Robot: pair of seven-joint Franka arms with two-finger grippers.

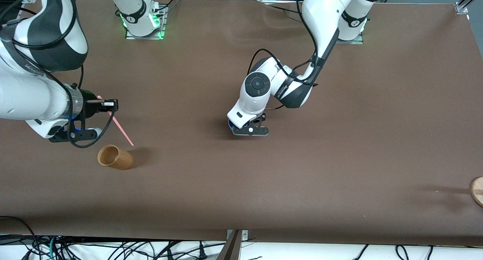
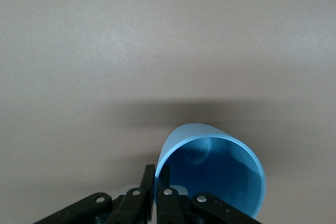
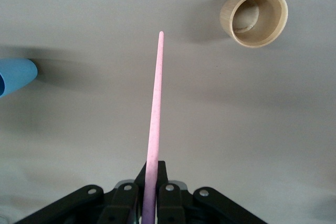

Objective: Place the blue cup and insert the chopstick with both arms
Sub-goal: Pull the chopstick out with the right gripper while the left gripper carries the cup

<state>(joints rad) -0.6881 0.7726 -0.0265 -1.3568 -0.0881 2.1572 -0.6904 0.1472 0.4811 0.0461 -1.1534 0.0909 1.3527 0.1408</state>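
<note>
Front view: left hand (image 1: 249,128) pinching smooth blue cup (image 2: 212,174) (tapered).

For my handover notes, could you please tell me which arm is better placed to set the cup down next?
The left: its fingers already pinch the blue cup by the rim. The right gripper holds the chopstick above the table.

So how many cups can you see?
2. A light-blue plastic cup sits pinched in the left end effector mid-table; a tan wooden cup stands near the right arm's end. Others may be hidden.
</note>
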